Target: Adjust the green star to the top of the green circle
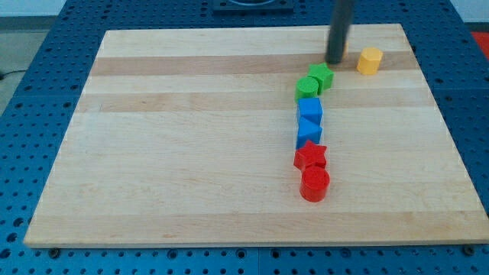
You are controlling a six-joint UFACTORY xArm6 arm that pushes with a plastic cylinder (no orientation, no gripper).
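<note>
Well, from where I stand the green star (322, 76) sits toward the view's top right of the wooden board (191, 137), touching the green circle (307, 88) on that circle's upper-right side, so it is not squarely above it yet. Below the circle runs a close column: a blue block (309, 109), squarish as far as I can tell, another blue block (309, 131) whose shape I cannot make out, then a red star (311, 156) and a red circle (315, 184). A yellow block (370, 60), perhaps a hexagon, stands apart at the view's right.

The rod comes down from the view's top, and my tip (335, 60) rests just above and slightly right of the green star, near it but seemingly not touching. There are no jaws here to be open or closed; the arm ends in a bare rod and grasps nothing.

The star looks like a small, light, rigid piece that should slide easily on smooth wood. Its points make it prone to spin if struck off-centre, so I would judge the best contact is on its right flank, in a notch between two points, nudging it toward the view's left until it lies directly above the circle. A firm shove could disturb the circle and the column beneath.
</note>
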